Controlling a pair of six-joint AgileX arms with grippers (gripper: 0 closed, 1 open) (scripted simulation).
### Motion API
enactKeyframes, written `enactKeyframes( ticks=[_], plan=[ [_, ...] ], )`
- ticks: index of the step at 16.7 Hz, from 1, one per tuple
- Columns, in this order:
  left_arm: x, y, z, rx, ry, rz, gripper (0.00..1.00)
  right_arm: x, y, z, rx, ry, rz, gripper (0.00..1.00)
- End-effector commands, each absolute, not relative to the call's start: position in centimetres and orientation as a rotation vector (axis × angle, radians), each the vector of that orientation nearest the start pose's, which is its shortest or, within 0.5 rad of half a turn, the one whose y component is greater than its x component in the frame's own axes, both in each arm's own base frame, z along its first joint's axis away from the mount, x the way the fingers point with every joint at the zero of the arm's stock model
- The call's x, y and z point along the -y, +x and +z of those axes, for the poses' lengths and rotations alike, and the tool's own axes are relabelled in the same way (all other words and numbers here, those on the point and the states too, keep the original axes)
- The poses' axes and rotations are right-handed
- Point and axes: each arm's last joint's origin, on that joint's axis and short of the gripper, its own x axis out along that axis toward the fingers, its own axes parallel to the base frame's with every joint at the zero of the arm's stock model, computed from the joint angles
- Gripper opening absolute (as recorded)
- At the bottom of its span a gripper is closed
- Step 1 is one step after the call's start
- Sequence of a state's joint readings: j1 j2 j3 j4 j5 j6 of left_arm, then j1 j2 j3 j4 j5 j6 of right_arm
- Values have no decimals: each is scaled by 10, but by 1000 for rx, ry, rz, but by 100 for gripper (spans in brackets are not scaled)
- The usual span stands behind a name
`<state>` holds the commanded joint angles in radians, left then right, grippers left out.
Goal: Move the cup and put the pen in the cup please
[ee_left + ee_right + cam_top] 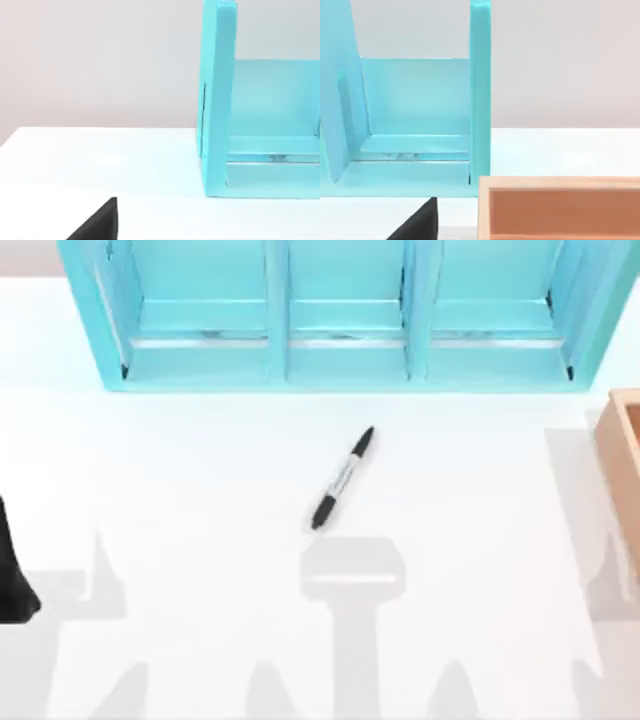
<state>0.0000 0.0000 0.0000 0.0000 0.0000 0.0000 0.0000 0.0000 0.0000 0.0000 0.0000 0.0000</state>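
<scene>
Left tool [15, 580] at table's left edge, well apart from pen [343, 478].

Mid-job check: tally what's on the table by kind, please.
Pen: 1
Turquoise shelf unit: 1
Wooden box: 1
Total: 3

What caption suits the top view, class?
Pen lies diagonally on white table before a blue shelf, wooden box at right.
</scene>
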Motion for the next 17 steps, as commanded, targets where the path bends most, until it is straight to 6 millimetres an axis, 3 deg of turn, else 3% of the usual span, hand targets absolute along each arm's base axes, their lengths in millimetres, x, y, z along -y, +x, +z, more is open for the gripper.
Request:
enactKeyframes(
  ticks=[5, 10, 13, 17],
  plan=[
    [1, 106, 160, 0, 0, 0, 100, 3, 106, 170, -63, -16, -17, 100],
    [1, 106, 160, 0, 0, 0, 100, 11, 120, 220, -341, -69, -75, 100],
    [1, 106, 160, 0, 0, 0, 100, 22, 147, 253, -588, -94, -102, 100],
    [1, 106, 160, 0, 0, 0, 100, 46, 204, 281, -949, -95, -108, 100]
  ],
)
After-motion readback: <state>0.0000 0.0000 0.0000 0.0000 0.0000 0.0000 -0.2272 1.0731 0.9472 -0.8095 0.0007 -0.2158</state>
